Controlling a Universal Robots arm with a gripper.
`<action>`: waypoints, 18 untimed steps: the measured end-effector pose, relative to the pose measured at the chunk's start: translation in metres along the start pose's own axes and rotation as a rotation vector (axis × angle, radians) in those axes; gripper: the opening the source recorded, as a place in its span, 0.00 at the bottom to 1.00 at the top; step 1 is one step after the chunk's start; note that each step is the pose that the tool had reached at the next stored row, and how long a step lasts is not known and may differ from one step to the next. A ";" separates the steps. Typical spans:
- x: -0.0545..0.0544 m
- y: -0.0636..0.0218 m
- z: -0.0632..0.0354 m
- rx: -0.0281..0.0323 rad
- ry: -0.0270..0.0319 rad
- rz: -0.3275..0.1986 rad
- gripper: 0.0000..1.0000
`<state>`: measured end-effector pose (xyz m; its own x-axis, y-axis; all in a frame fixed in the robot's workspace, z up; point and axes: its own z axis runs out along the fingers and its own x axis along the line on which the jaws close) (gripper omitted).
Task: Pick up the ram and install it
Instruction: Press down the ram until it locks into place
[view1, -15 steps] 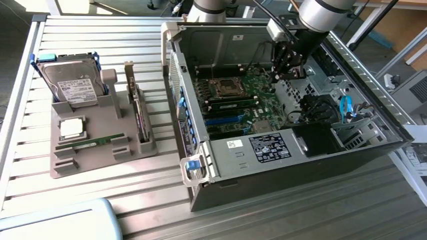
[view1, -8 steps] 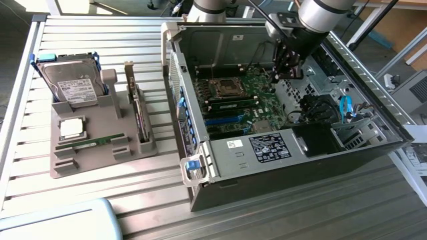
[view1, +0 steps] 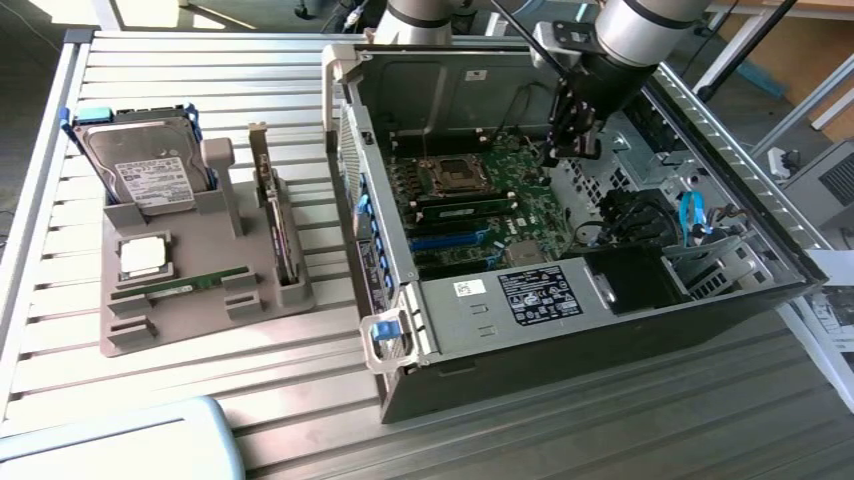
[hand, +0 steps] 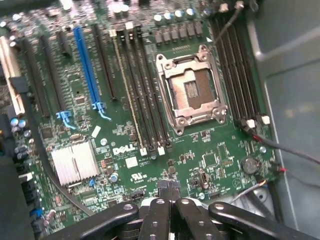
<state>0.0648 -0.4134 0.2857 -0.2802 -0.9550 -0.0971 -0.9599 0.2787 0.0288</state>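
Note:
The ram (view1: 187, 285) is a thin green stick lying flat in a slot near the front of the grey holder tray (view1: 200, 225), at the exterior view's left. My gripper (view1: 571, 148) hangs inside the open computer case, well to the right of the ram and above the motherboard (view1: 514, 160). In the wrist view its black fingers meet at the tips (hand: 168, 189) with nothing between them, so the gripper is shut and empty. Beneath it lie the motherboard (hand: 210, 150), the open processor socket (hand: 192, 90) and the long memory slots (hand: 150, 100).
The tray also holds an upright hard drive (view1: 147, 165), a silver processor chip (view1: 144, 255) and an expansion card (view1: 276, 225) standing on edge. The case walls (view1: 534, 300) ring the motherboard. Cables (hand: 280, 147) run along its edge. A green stick (view1: 461, 207) stands in one board slot.

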 end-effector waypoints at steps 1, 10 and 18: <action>0.000 0.0000 0.0001 0.0019 -0.0006 0.019 0.11; 0.000 0.0000 0.0009 0.0196 -0.0060 0.201 0.11; 0.000 0.0000 0.0015 0.0350 -0.0106 0.359 0.11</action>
<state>0.0648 -0.4134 0.2841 -0.5994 -0.7945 -0.0972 -0.7997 0.5998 0.0289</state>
